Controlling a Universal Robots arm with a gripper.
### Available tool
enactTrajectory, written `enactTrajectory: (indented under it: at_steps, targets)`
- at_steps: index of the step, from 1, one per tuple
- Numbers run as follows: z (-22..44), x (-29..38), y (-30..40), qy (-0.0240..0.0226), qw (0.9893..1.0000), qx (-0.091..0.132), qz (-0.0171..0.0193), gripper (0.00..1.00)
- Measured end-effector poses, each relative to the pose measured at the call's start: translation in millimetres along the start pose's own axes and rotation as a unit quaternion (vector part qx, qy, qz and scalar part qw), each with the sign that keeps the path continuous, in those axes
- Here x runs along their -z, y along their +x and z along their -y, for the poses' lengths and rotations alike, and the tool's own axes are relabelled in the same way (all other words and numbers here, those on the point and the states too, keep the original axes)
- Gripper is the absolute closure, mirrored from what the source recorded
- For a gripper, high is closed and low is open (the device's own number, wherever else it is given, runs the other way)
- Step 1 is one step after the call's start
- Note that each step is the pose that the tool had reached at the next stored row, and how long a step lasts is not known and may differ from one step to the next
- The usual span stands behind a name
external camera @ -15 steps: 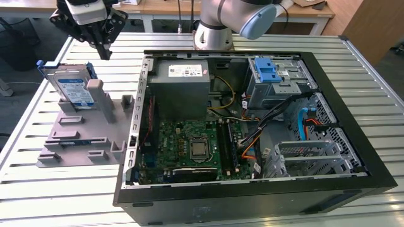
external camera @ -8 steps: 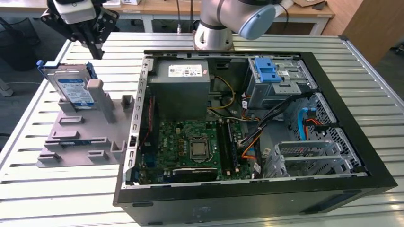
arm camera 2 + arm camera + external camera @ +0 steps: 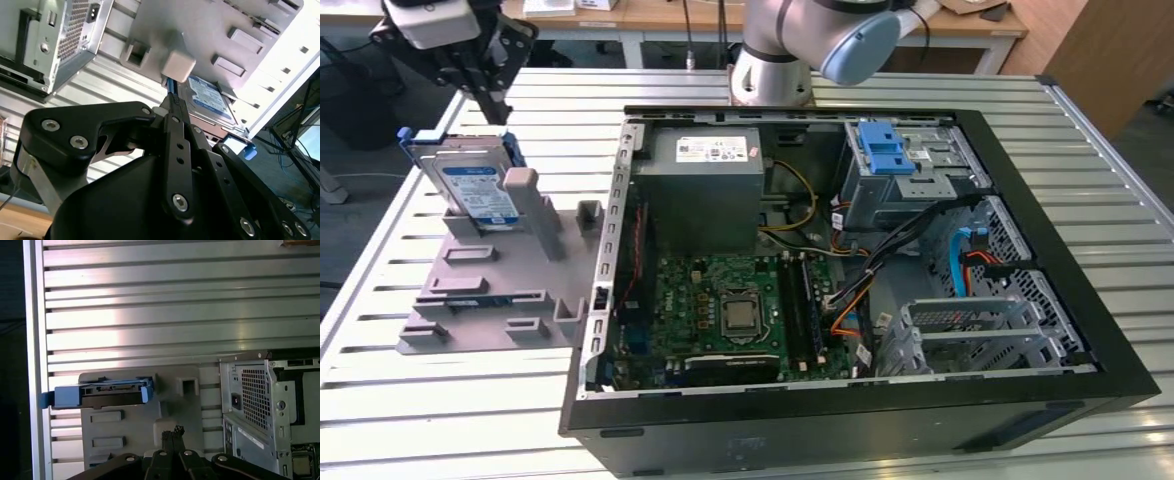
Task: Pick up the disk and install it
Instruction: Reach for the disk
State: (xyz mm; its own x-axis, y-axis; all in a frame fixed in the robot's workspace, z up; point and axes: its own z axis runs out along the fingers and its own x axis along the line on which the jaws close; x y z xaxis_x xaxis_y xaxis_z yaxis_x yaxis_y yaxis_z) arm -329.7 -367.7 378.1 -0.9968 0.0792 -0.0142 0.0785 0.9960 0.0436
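On the near side of the slatted metal table (image 3: 400, 420), an open computer case (image 3: 854, 420) lies on its side with its circuit board (image 3: 734, 310) facing up. Beside the case, toward the exterior view's left, a grey plastic stand (image 3: 480, 300) rests on the table. The disk (image 3: 474, 190) stands on edge in a slot at the stand's far end, framed in blue, with its label showing. The gripper (image 3: 491, 112) hangs just above it, clenched on nothing. In the first wrist view its fingertips (image 3: 173, 432) meet over the stand, off to one side of the disk (image 3: 102, 392). Farther back in the case are a grey power box (image 3: 707, 190) and a blue latch (image 3: 887, 150). The arm's base (image 3: 771, 70) stands behind the case.
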Motion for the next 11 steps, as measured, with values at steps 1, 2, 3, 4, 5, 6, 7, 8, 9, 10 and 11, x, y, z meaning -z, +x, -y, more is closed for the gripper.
enactTrajectory:
  at_steps: [1,2,3,4,5,6,7,8,9,10,11]
  targets:
    - [-0.1,-0.1,3.9,0.0000,1.0000,0.000,0.0000,0.89]
    - [-0.3,-0.3,7.8,0.0000,1.0000,0.000,0.0000,0.89]
    - [-0.4,-0.5,12.1,0.0000,1.0000,0.000,0.0000,0.89]
    - [-0.5,-0.7,16.0,0.0000,1.0000,0.000,0.0000,0.89]
    - [-0.6,-0.9,20.0,0.0000,1.0000,0.000,0.0000,0.89]
    - [-0.8,-1.0,23.9,0.0000,1.0000,0.000,0.0000,0.89]
    - [-1.1,-1.1,27.5,0.0000,1.0000,0.000,0.0000,0.89]
    - [-1.7,-1.3,30.6,0.0000,1.0000,0.000,0.0000,0.89]
    - [-2.7,-1.5,33.0,0.0000,1.0000,0.000,0.0000,0.89]
    - [-4.2,-1.7,34.9,0.0000,1.0000,0.000,0.0000,0.89]
    - [-5.8,-1.9,37.1,0.0000,1.0000,0.000,0.0001,0.89]
